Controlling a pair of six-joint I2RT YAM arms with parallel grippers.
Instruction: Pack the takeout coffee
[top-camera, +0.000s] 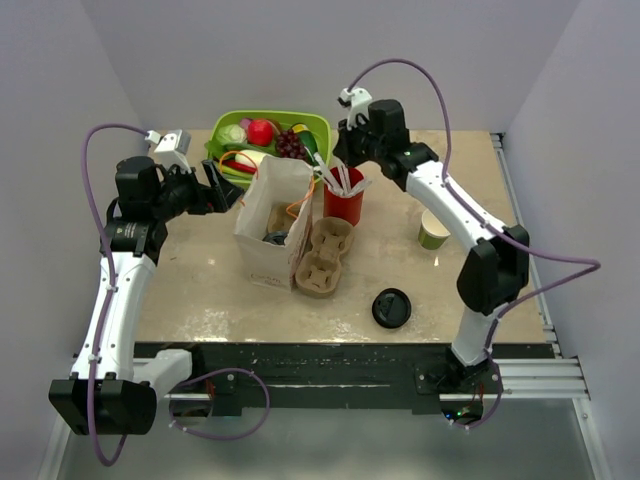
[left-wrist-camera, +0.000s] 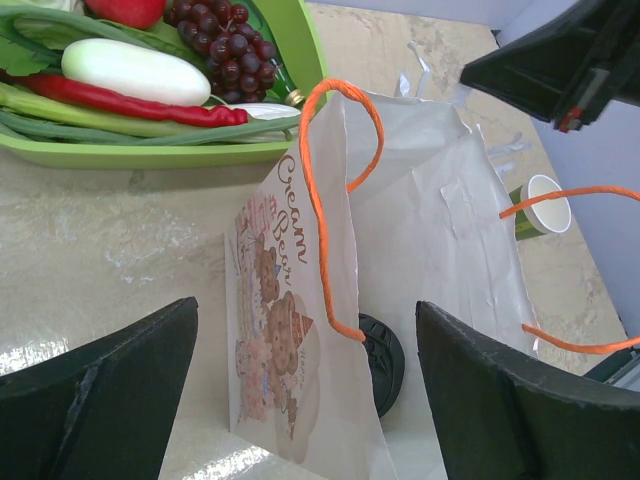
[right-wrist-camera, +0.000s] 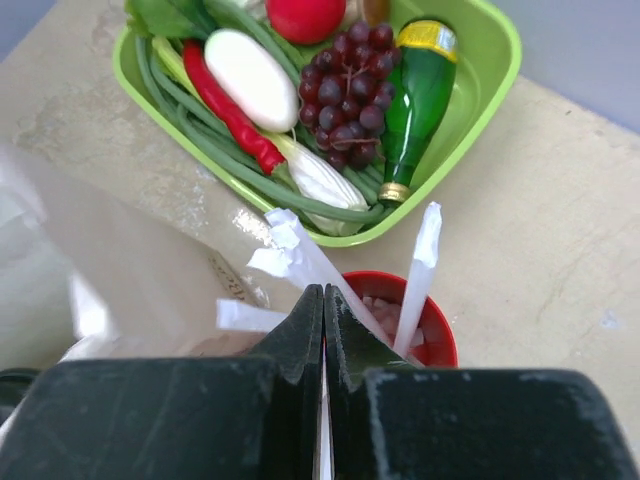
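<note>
The green paper cup (top-camera: 433, 230) stands open, without a lid, on the right of the table; it also shows in the left wrist view (left-wrist-camera: 541, 204). A round black lid (top-camera: 391, 308) lies flat near the front edge. My left gripper (top-camera: 224, 189) is open, its fingers either side of the rim of the white paper bag (top-camera: 270, 222) in the left wrist view (left-wrist-camera: 305, 400). My right gripper (top-camera: 337, 167) hangs over the red cup (right-wrist-camera: 440, 330), shut (right-wrist-camera: 323, 300) on a white stick (right-wrist-camera: 300, 252).
A brown cardboard cup carrier (top-camera: 322, 257) lies against the bag's right side. A green tray of vegetables, grapes and a bottle (top-camera: 316, 124) stands at the back. A dark round object (left-wrist-camera: 385, 360) lies inside the bag, which has orange handles (left-wrist-camera: 318, 210).
</note>
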